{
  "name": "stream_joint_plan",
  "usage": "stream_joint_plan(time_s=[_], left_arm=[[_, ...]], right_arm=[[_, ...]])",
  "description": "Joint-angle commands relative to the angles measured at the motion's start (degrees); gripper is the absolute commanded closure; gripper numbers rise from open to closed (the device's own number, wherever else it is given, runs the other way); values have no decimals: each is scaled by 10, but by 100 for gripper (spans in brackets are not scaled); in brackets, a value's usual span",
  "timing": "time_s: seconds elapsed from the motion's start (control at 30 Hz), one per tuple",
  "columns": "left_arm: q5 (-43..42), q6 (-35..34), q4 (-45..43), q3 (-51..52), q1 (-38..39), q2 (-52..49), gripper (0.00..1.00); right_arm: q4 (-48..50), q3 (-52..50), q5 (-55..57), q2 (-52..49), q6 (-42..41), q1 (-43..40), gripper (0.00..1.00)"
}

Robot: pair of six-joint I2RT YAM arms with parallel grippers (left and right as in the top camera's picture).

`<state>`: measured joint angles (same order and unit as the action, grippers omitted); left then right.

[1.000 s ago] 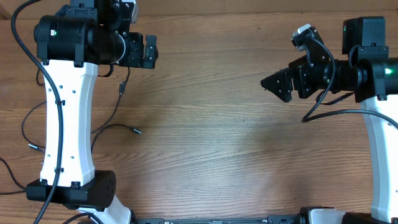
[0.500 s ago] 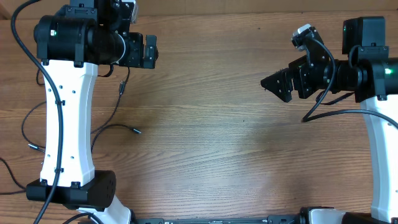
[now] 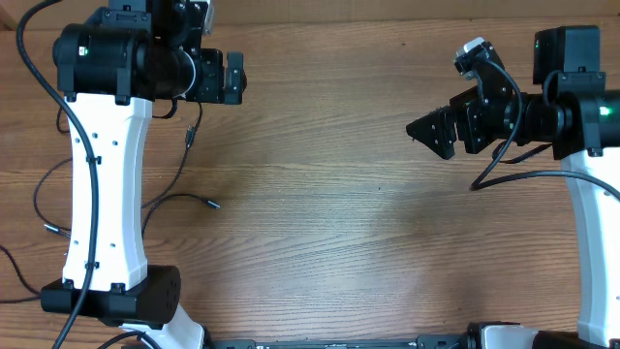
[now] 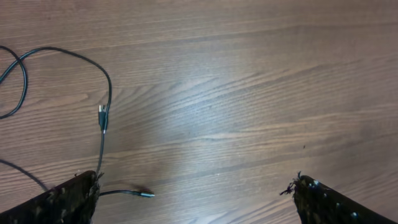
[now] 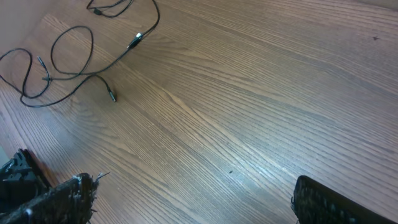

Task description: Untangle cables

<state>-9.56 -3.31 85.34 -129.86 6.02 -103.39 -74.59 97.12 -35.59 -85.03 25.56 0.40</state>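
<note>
I have both pincers spread and empty. The left pincer (image 3: 234, 79) hovers near the cables (image 4: 102, 118), loose on the bench (image 3: 339, 213) at its left side, ready to pick. The right pincer (image 3: 436, 124) hangs well apart, leaving room.

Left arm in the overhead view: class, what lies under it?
Thin black cables emerge on both sides of the left arm, on the wooden table. How they join beneath is covered.

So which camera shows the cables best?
The right wrist view: the cables lie uncovered, loops and plugs visible. Overhead, the left arm hides much of them. The left wrist view catches only a few strands and two plugs.
</note>
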Motion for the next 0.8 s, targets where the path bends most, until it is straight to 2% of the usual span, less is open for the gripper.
stream_joint_plan(time_s=[0.0,0.37,0.77], left_arm=[[5,-32,-12,-3,10,11,0],[10,-31,-52,26,43,94,0],[5,-29,-264,309,45,263,0]], right_arm=[[2,3,0,0,2,0,0],[2,3,0,0,2,0,0],[2,3,0,0,2,0,0]])
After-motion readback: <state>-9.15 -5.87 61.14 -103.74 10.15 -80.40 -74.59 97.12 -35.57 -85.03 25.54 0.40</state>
